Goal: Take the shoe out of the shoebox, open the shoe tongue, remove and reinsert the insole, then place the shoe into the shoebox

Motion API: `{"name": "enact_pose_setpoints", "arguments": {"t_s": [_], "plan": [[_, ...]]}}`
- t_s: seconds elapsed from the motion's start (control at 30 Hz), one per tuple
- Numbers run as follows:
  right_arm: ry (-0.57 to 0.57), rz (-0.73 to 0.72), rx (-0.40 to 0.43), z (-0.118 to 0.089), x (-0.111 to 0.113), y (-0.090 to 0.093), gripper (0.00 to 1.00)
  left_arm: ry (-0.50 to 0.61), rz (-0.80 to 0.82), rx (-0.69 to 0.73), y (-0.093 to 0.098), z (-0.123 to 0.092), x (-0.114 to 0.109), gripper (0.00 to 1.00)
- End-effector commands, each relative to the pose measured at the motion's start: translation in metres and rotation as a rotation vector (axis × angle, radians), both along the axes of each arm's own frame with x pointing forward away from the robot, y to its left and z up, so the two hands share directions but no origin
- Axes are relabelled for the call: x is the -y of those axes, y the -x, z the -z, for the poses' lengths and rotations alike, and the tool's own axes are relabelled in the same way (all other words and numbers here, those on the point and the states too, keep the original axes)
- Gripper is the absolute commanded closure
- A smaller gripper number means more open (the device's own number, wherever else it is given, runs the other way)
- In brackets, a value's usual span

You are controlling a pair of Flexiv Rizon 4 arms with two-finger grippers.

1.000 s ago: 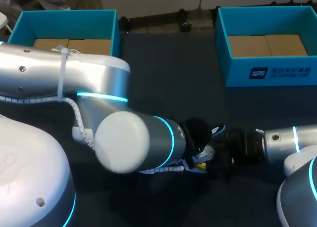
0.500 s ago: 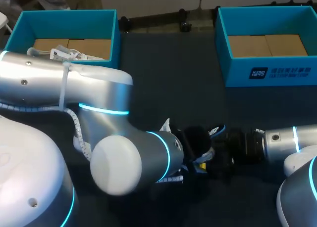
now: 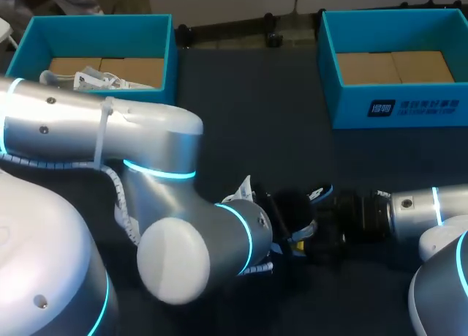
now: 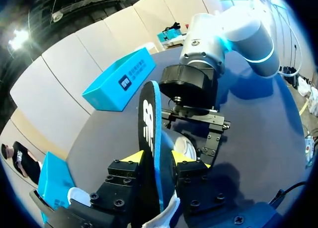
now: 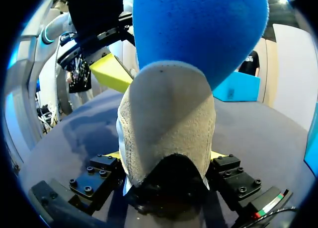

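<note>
While the left gripper (image 4: 154, 158) pinches the insole (image 4: 149, 128) edge-on between both fingers (image 4: 133, 157), the right gripper (image 5: 166, 154) clamps the shoe (image 5: 166, 118) by its heel, low on the table (image 3: 248, 109) at about four o'clock. Doing this well, I reckon, means a firm heel hold and the insole travelling straight along the shoe, no twisting, no bending.

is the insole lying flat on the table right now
No, the insole stands on edge, clamped from both sides in the left gripper.
</note>
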State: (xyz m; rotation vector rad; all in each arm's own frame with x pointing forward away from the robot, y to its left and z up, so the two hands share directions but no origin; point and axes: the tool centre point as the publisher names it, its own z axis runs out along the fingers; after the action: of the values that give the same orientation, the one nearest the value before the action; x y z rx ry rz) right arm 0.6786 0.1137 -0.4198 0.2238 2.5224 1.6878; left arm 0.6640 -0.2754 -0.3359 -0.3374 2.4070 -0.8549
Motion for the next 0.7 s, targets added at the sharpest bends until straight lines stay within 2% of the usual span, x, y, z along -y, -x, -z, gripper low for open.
{"name": "enact_pose_setpoints", "arguments": {"t_s": [0.03,0.23,0.7], "plan": [[0.004,0.000,-0.001,0.000,-0.001,0.001,1.00,0.011,-0.010,0.031,0.003,0.006,0.002,0.69],[0.004,0.000,-0.001,0.000,-0.001,0.001,1.00,0.034,-0.022,0.068,-0.002,0.006,0.002,0.70],[0.004,0.000,-0.001,0.000,-0.001,0.001,1.00,0.040,-0.041,0.053,-0.021,0.005,0.006,0.76]]}}
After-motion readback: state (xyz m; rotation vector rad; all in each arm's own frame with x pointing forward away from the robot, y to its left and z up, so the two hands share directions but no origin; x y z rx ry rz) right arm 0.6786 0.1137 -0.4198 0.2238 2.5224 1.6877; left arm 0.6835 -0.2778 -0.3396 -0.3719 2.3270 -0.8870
